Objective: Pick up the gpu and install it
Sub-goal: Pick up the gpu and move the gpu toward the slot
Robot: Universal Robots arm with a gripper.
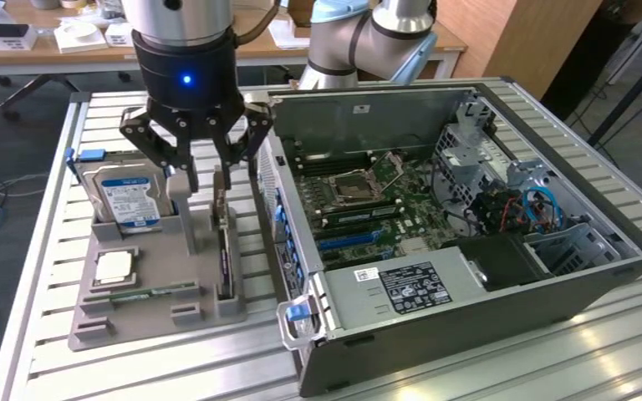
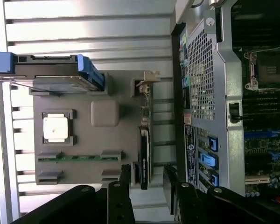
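Observation:
The gpu (image 1: 224, 246) is a thin black card standing on its long edge in a slot at the exterior view's right side of the grey holder (image 1: 156, 255). My gripper (image 1: 218, 174) hangs just above the card's far end, open, with one finger on each side of it and nothing held. From the wrist, the gpu (image 2: 144, 149) appears edge-on, with its metal bracket end toward the hard drive side. My gripper (image 2: 147, 179) straddles its line, both black fingers (image 2: 125, 179) apart from the card.
The holder also carries a blue-labelled hard drive (image 1: 128, 199), a square processor (image 1: 113, 267) and a green memory stick (image 1: 143, 294). The open computer case (image 1: 588, 276) lies close to the exterior view's right, motherboard (image 1: 366, 205) exposed. A second robot arm (image 1: 354, 42) stands behind.

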